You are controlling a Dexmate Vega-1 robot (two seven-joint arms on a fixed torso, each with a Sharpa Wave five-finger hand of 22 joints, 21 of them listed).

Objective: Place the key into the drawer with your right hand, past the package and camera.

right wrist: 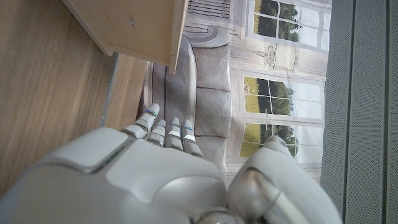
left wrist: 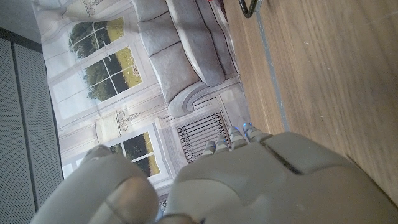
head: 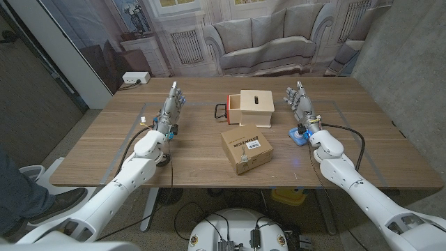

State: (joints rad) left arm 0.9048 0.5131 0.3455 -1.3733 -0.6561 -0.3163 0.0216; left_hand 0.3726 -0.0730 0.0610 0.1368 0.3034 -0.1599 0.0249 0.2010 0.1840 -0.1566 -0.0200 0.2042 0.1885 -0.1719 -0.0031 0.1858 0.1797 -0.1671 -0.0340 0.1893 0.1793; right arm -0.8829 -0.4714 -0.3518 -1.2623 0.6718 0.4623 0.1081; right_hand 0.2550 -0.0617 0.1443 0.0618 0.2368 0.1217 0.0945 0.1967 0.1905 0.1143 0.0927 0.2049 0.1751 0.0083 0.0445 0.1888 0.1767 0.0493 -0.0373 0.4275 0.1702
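While what looks like the small metal key (head: pixel 243 163) lies on the brown cardboard package's (head: pixel 254 155) near edge, the left hand (head: pixel 174 103) and right hand (head: pixel 298 103) stand beyond it, fingers extended and empty, so I judge the right hand's pickup comes next, before the pale wooden drawer box (head: pixel 255 108).

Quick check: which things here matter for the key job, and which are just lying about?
Job: right hand, wooden drawer box, cardboard package, small blue item, maybe the key.
Lying about: left hand, white power strip.
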